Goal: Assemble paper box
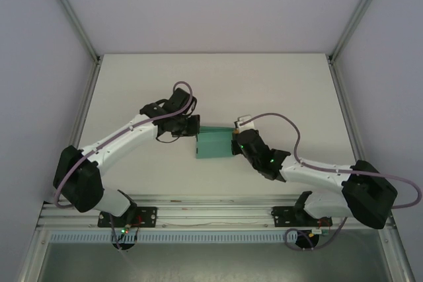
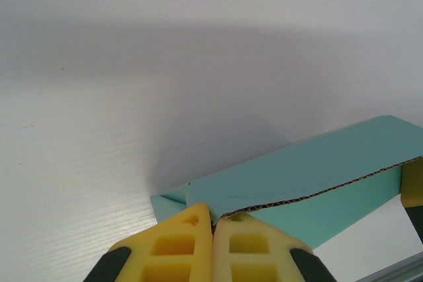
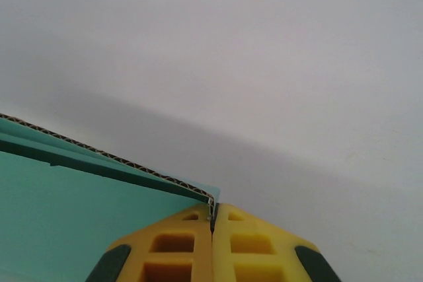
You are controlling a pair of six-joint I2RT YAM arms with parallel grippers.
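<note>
The paper box (image 1: 213,144) lies near the middle of the table (image 1: 277,84), between the two arms, each gripping one end of it. The left gripper (image 1: 194,129) meets its left end and the right gripper (image 1: 236,143) its right end.

The step in hand looks like raising or folding one long panel. In the left wrist view the yellow fingers (image 2: 182,242) are pressed fully together, with the raw card edge running into the seam between them. The right wrist view shows the same, the right fingers (image 3: 251,242) closed tight on the panel's corner.

To do this well, I judge both ends should move together at the same pace and height, so the thin panel turns on its crease rather than twisting. The pinches sit very close to the edge, so a sideways pull could slip the card out or tear it. Gentle, level travel is safer.

The box itself is teal-green card, smooth on its faces, with a brown wavy core showing along the cut edge (image 2: 330,189). One panel stands up at a slant above a flatter base, and a small folded flap (image 2: 168,204) shows at the left end.
</note>
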